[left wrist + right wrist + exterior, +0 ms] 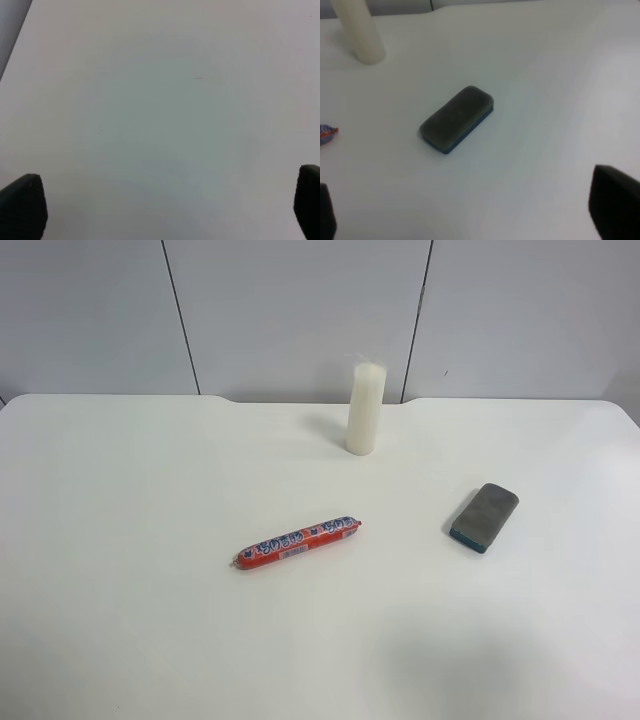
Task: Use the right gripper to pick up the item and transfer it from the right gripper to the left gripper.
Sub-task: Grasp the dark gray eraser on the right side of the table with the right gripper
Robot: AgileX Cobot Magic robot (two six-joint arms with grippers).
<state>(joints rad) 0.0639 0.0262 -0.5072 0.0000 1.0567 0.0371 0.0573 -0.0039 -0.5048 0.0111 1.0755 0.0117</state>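
The item [484, 516] is a small flat block with a dark grey top over a blue-teal base. It lies on the white table [150, 590] toward the exterior high view's right. In the right wrist view the item [456, 118] lies flat ahead of my right gripper [470, 215], apart from it. That gripper's fingertips [615, 205] stand wide apart and hold nothing. My left gripper [165, 210] is open over bare table, with one fingertip [22, 207] at each lower corner of its view. Neither arm shows in the exterior high view.
A tall white candle [365, 408] stands upright at the back middle of the table; it also shows in the right wrist view [359, 31]. A red printed sausage stick [296, 542] lies near the table's middle. Grey wall panels [300, 310] stand behind the table's far edge.
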